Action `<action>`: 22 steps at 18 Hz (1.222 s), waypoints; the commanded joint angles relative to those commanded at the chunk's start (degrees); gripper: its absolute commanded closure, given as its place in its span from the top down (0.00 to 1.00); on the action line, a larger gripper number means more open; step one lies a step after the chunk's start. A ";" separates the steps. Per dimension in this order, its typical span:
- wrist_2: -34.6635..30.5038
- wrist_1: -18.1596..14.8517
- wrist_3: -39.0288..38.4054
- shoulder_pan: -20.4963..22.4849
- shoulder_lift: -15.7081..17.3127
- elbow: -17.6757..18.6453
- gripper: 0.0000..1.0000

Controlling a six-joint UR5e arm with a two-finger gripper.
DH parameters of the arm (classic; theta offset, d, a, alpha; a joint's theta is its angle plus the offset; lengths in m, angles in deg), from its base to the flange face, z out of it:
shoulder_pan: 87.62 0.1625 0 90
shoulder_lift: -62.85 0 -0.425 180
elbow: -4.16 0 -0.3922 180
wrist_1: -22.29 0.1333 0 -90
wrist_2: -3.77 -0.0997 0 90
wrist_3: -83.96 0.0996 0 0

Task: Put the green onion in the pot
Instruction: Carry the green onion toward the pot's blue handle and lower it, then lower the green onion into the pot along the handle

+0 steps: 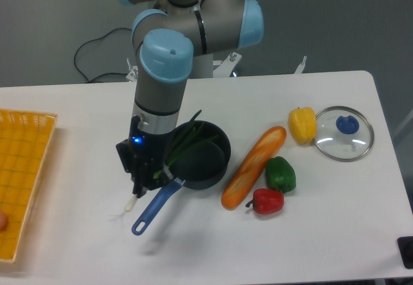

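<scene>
The pot [205, 162] is a small dark navy saucepan in the middle of the table, its blue handle [153, 209] pointing toward the front left. My gripper [143, 183] hangs just left of the pot, over the handle's root, shut on the green onion [184, 144]. The onion's dark green leaves lie across the pot's left half and rim. Its white bulb end [130, 204] sticks out below the gripper to the left, well above the table. The fingertips are mostly hidden behind the gripper body.
Right of the pot lie a long orange bread loaf [253, 166], a green bell pepper [280, 174], a red pepper [266, 201] and a yellow pepper [302, 124]. A glass lid [344, 133] with a blue knob sits far right. A yellow basket [24, 175] is at the left edge.
</scene>
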 joint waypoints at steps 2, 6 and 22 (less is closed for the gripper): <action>1.85 0.00 2.55 0.26 -0.18 0.61 0.09; 4.67 0.00 6.08 1.05 -1.67 0.97 0.09; 5.72 0.00 10.12 2.99 -2.29 4.66 0.09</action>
